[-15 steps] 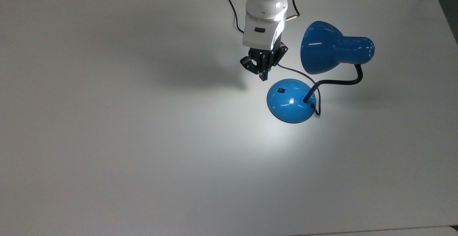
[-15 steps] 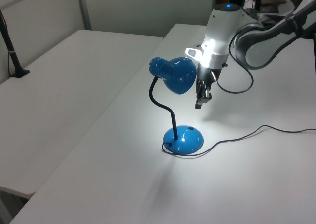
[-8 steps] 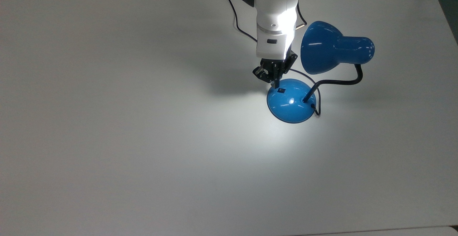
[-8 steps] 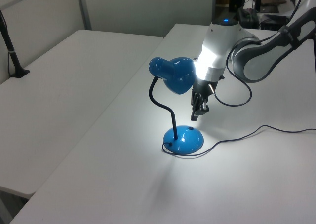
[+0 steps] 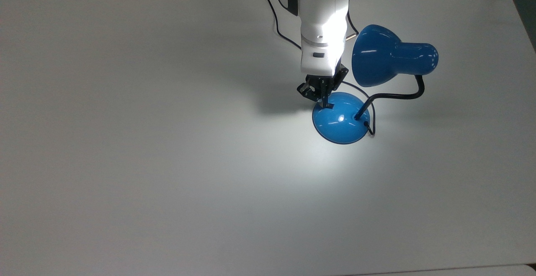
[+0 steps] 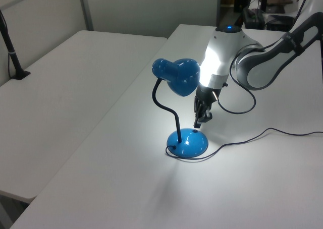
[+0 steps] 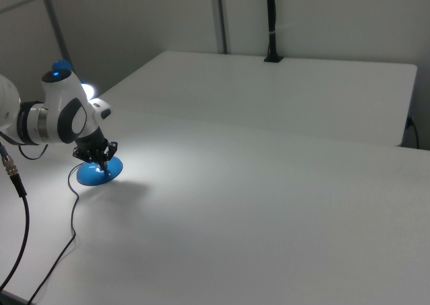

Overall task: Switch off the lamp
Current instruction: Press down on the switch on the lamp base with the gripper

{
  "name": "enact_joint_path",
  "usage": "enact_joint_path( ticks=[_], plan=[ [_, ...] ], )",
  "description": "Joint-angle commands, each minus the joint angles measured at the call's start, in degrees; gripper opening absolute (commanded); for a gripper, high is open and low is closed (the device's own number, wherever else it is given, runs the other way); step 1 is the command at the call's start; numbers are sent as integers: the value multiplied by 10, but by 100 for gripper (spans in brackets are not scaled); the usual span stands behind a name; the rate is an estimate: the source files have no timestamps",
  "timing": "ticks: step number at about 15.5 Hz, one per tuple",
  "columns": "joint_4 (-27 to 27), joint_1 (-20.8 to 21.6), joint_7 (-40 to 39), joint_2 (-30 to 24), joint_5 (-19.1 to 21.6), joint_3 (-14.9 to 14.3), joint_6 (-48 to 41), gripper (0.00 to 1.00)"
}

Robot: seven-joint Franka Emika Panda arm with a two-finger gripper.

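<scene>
Fingers of your gripper [image 5: 324, 102] are pressed together into one narrow black point and hold nothing; that point stands right at the small black switch [image 5: 329, 106] on the domed blue base [image 5: 341, 123], and you cannot tell from these views whether it actually touches.

Take the base as your landmark. It sits on the white table [image 5: 146, 163], and the lamp [image 5: 391, 60] is lit: a bright pool of light spreads over the tabletop around the base, strongest just below it in the top view. From the top of the base a black gooseneck [image 5: 398, 96] rises and bends to the top view's right, carrying the glossy blue shade [image 5: 377, 56] above and beyond the base. In the left view the shade [image 6: 181, 77] hangs just beside the white wrist of your arm [image 6: 217, 72], very near it, with the gripper [image 6: 201, 121] pointing down at the far edge of the base [image 6: 187, 143].

A thin black cord [image 6: 252, 137] leaves the base and trails away across the table toward the left view's right. In the right view the arm [image 7: 64, 120] stands over the base [image 7: 97, 174] and covers much of it, and a cable [image 7: 20, 218] hangs down near the right view's left edge. Well apart from the base, a black post [image 7: 271, 23] stands at the far edge of a second white table [image 7: 289, 83].
</scene>
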Motion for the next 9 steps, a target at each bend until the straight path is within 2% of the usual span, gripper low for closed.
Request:
enact_joint_path(
  ticks=[1,9],
  plan=[
    [0,-4,-12,12,-2,4,14,0],
    [4,-5,-12,19,-3,12,14,0]
  ],
)
